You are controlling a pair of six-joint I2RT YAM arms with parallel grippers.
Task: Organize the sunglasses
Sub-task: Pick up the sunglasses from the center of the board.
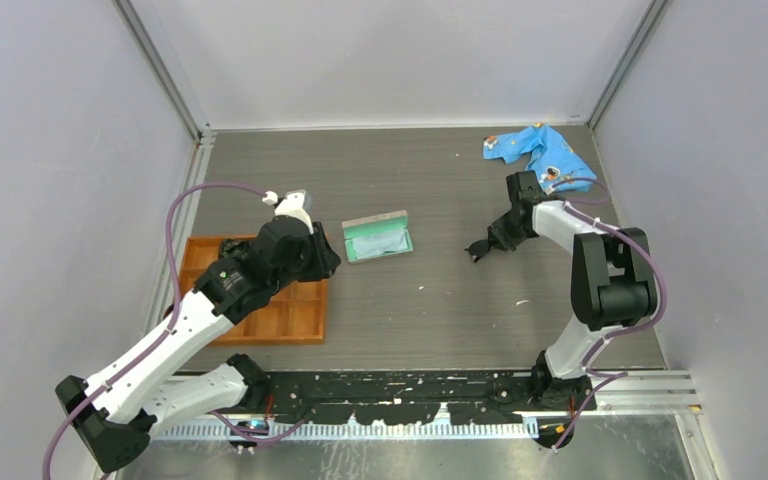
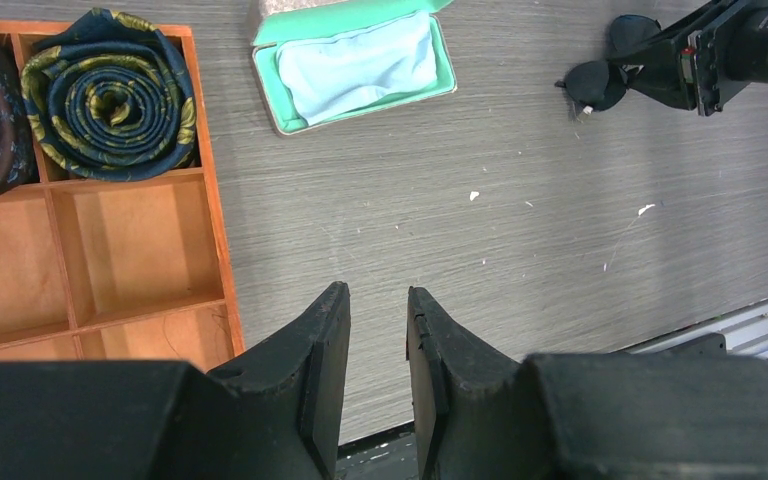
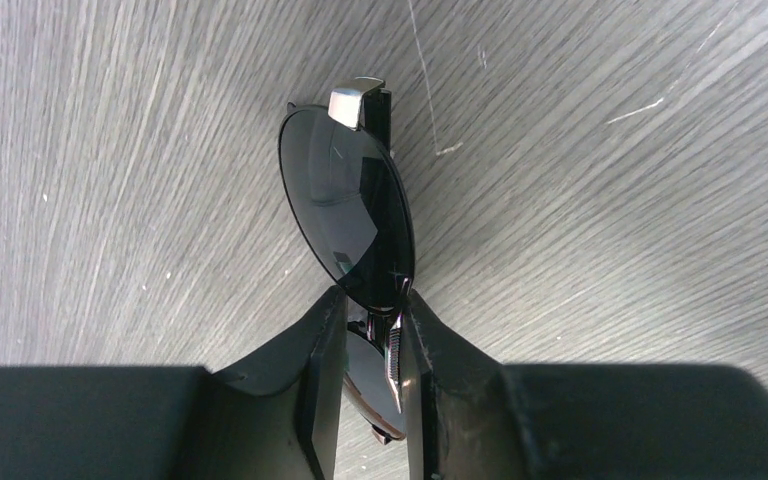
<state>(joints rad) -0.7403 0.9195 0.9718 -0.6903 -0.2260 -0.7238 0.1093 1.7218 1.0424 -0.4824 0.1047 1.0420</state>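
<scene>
Left gripper [image 2: 376,298]: fingers slightly apart, nothing between them, hovering by the right edge of orange wooden divider tray [image 2: 215,220]. Open grey-tan case with teal lining [image 2: 355,65] sits beyond it. Right gripper [image 3: 372,300] clamped on black round-lens sunglasses [image 3: 345,205], low at grey wood-grain table [image 3: 610,200], well right of the case. Blue patterned cloth [image 1: 543,150] in the far right corner.

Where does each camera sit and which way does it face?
Top external: above and behind the arm bases, facing down onto the table; left arm and right arm show.
Left wrist: on the left arm, facing down at orange tray and open case; left gripper shows.
Right wrist: facing down at the sunglasses; right gripper shows, shut on them.
All three show the sunglasses.
</scene>
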